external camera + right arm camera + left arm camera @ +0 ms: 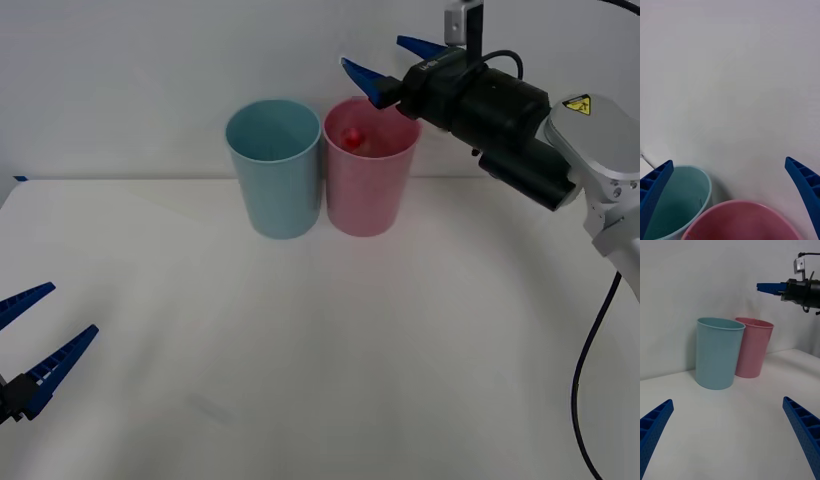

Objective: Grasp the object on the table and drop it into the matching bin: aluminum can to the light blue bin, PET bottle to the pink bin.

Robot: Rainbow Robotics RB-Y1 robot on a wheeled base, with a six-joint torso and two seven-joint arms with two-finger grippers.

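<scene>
- The left hand (pixel 28 340) hovers low over the near left corner of the white table (pixel 320 360), its blue ribbed fingers (pixel 55 365) spread wide and gripping nothing; from its wrist camera both fingers (pixel 655 423) frame the two bins from either side.
- The light blue bin (pixel 274 168) stands upright toward the back of the table, just left of centre, its open mouth facing up. In the left wrist view the same bin (pixel 718 352) sits in front of and partly overlaps its pink neighbour.
- The pink bin (pixel 369 180) stands upright right beside the blue one, their walls touching or nearly so. Inside it, near the rim, the red cap of the bottle (pixel 352 138) shows; the rest of the bottle is too hidden to make out.
- The right hand (pixel 385 65) hangs in the air above the back rim of the pink bin, fingers parted wide and holding nothing. Its wrist camera looks past the two blue fingers (pixel 653 187) at the pink rim (pixel 741 221) and the blue bin (pixel 685 198) beside it.
</scene>
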